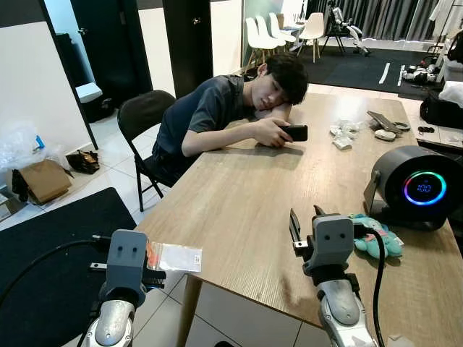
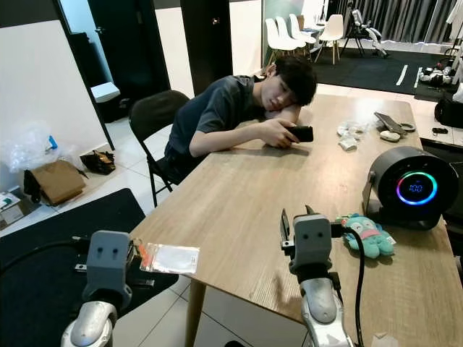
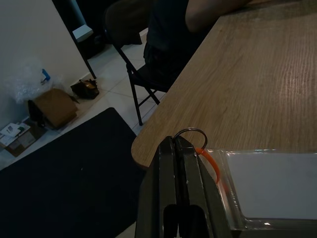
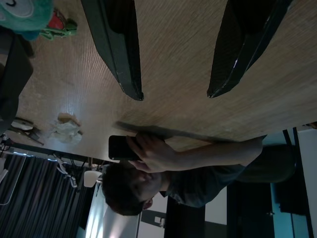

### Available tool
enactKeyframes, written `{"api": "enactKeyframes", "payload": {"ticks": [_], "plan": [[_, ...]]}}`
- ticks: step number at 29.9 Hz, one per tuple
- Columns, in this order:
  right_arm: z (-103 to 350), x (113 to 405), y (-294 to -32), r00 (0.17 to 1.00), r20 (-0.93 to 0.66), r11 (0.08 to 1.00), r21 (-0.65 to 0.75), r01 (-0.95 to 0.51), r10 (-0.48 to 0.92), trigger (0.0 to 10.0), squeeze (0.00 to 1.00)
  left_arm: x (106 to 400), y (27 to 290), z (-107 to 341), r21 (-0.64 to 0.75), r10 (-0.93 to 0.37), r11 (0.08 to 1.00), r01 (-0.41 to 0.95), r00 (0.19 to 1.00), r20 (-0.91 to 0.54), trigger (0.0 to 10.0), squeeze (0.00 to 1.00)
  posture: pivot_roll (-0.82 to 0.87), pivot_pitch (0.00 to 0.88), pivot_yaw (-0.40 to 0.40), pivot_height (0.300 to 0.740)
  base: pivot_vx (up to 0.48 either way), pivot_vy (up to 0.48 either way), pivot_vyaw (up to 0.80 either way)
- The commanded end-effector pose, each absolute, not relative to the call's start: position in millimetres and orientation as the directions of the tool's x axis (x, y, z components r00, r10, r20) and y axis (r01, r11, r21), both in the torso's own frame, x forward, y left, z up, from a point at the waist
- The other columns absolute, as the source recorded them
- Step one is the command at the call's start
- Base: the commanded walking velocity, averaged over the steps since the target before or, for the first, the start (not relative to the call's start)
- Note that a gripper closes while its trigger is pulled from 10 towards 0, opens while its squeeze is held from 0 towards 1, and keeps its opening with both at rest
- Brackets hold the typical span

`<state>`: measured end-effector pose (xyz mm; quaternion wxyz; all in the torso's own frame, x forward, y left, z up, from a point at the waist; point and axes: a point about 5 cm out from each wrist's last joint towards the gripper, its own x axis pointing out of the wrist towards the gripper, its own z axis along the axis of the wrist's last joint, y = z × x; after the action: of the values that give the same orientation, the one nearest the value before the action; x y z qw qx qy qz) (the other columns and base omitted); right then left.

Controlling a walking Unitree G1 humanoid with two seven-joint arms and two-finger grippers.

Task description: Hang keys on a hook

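Left gripper (image 2: 136, 262) holds clear tag (image 2: 168, 258); right gripper (image 2: 293, 217) above table (image 2: 239, 195).

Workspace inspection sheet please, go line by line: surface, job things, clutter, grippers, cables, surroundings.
Surface: wooden table, mostly bare at the near end.
Job's things: clear card sleeve on a metal ring with an orange loop, held off the table's near corner; no hook seen.
Clutter: teal plush toy, round black device with a lit ring, wrappers at the far end.
Grippers: left gripper shut on the ring; right gripper open above the table.
Cables: black cable along the right arm.
Surroundings: person resting on the table holding a phone; cardboard box on the floor.
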<state>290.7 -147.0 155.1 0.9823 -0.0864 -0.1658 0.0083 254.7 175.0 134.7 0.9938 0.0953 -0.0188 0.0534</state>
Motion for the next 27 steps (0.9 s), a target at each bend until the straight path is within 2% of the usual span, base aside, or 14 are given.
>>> {"api": "enactKeyframes", "payload": {"ticks": [1,16,27], "plan": [[150.6,289.6,-146.7,0.948,0.314,0.984,-0.177,0.013,0.044,10.0,0.0,253.0,176.3,129.9,0.186,0.106,0.976,-0.111,0.994,0.034,10.0,0.0,0.03,0.082,0.063,0.74,0.0,0.0,0.0],[149.4,292.4,-144.1,0.947,0.316,0.984,-0.177,0.007,0.05,10.0,0.0,253.6,175.0,131.6,0.202,0.102,0.973,-0.11,0.994,0.048,10.0,0.0,0.04,0.086,0.058,0.74,0.0,0.0,0.0],[148.1,293.2,-141.1,0.948,0.314,0.985,-0.175,-0.001,0.056,10.0,0.0,251.5,175.6,131.5,0.221,0.1,0.969,-0.109,0.994,0.05,10.0,0.0,0.05,0.089,0.059,0.74,-0.48,0.0,0.0]]}}
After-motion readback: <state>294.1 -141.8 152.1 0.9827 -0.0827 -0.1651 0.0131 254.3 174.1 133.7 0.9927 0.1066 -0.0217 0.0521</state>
